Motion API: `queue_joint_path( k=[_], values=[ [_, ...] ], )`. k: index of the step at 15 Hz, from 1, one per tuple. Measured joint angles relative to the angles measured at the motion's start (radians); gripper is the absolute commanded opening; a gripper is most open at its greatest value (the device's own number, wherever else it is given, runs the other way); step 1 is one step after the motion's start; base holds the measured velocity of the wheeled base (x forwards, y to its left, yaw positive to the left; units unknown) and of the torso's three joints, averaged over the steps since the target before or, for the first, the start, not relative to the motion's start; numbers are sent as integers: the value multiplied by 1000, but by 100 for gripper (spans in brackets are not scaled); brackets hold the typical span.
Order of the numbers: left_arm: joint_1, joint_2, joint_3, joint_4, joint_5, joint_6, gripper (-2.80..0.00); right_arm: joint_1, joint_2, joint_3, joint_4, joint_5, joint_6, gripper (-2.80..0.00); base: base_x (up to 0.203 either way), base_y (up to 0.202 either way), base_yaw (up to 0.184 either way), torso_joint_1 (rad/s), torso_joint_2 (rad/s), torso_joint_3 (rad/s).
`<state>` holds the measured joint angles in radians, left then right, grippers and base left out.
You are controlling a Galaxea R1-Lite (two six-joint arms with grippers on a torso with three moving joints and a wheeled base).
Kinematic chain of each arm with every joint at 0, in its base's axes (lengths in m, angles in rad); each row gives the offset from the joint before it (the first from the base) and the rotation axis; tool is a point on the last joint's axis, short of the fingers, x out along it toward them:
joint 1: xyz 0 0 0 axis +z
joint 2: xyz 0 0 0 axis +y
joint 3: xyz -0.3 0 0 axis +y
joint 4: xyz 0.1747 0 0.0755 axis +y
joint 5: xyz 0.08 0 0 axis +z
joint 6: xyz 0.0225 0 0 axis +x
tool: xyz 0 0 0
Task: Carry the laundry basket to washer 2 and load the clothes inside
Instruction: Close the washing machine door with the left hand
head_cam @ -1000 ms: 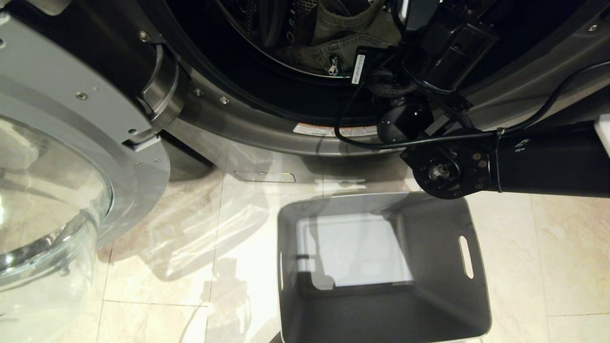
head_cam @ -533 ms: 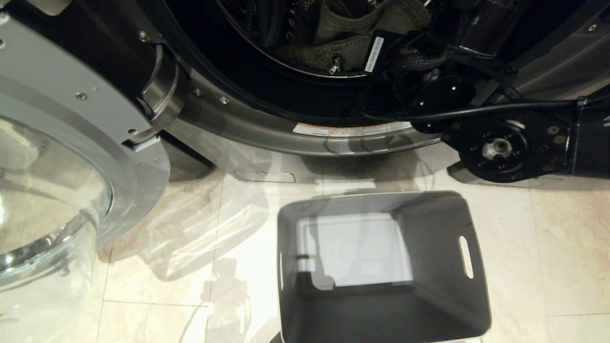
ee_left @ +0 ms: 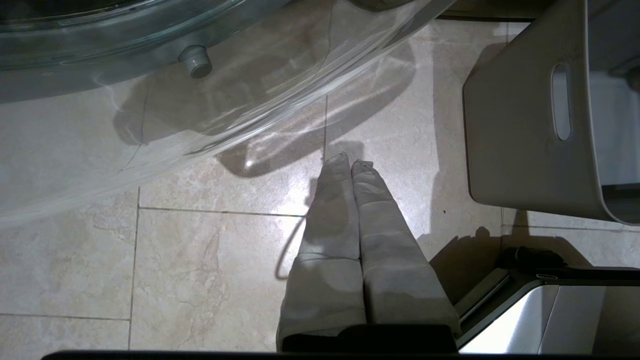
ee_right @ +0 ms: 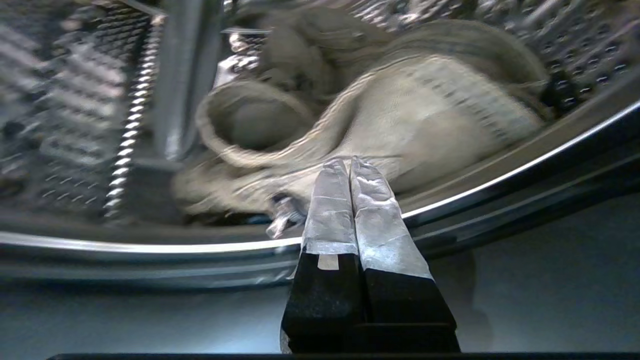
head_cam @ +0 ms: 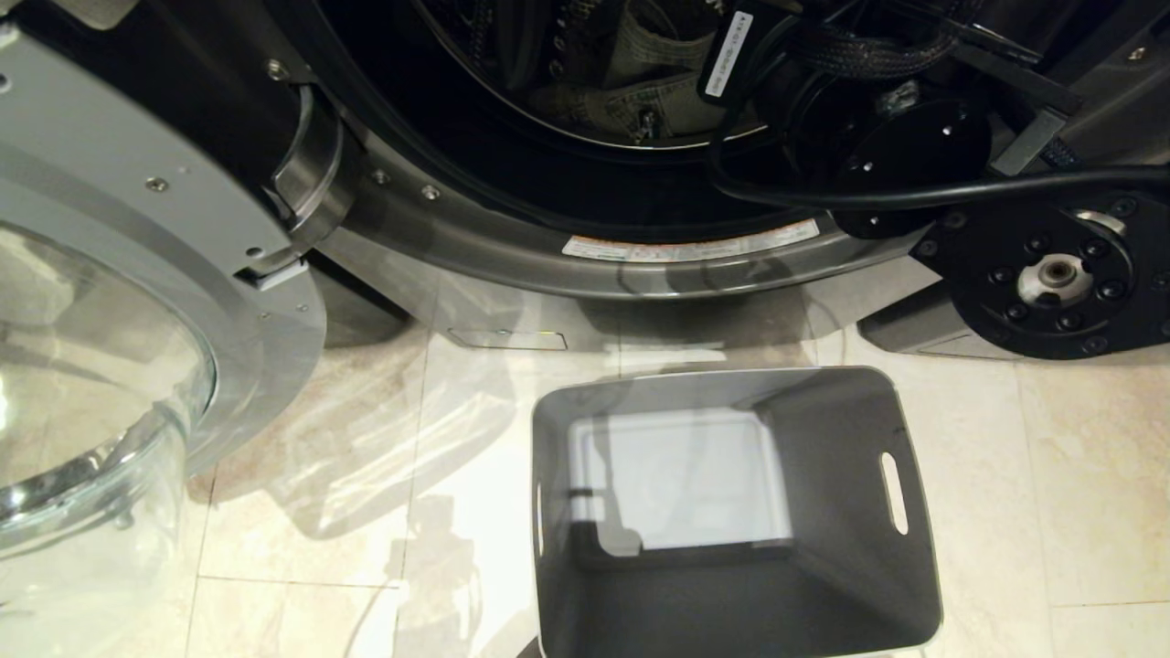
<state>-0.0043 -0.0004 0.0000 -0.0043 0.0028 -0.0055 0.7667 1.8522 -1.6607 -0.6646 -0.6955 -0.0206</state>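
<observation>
The grey laundry basket (head_cam: pixel 841 475) stands on the tile floor in front of the washer with nothing in it; its slotted side wall (ee_left: pixel 520 140) also shows in the left wrist view. The dark grey washer (head_cam: pixel 512 247) is open and its white rim label is in view. The khaki green clothes (head_cam: pixel 658 100) lie inside the drum. My right gripper (ee_right: pixel 348 162) is shut and holds nothing, just outside the drum's chrome rim with the clothes (ee_right: pixel 425 120) beyond its tips. My left gripper (ee_left: pixel 348 161) hangs shut over the floor beside the basket.
The washer's round glass door (head_cam: pixel 91 366) is swung open at the left and reaches over the floor (ee_left: pixel 150 75). My black right arm (head_cam: pixel 1051 274) crosses the washer's lower right front. Part of my base (ee_left: pixel 525 310) sits near the basket.
My right arm has swung to the right and farther up across the washer mouth. The clothes stay in the drum. Basket, door and left gripper have not moved.
</observation>
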Motion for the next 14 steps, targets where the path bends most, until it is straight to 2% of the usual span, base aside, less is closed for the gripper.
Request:
queue_joint_path(
  k=[4,7,10,14],
  values=[
    [-1,0,0,0,0,0,-280,64,-52,88,4,80,0,-280,0,0,0,0,0,0],
    [0,0,0,0,0,0,-280,81,-148,242,38,236,2,-280,0,0,0,0,0,0],
    [0,0,0,0,0,0,-280,82,-302,419,131,415,23,-280,0,0,0,0,0,0],
    [0,0,0,0,0,0,-280,42,-547,687,329,531,40,-280,0,0,0,0,0,0]
  ],
)
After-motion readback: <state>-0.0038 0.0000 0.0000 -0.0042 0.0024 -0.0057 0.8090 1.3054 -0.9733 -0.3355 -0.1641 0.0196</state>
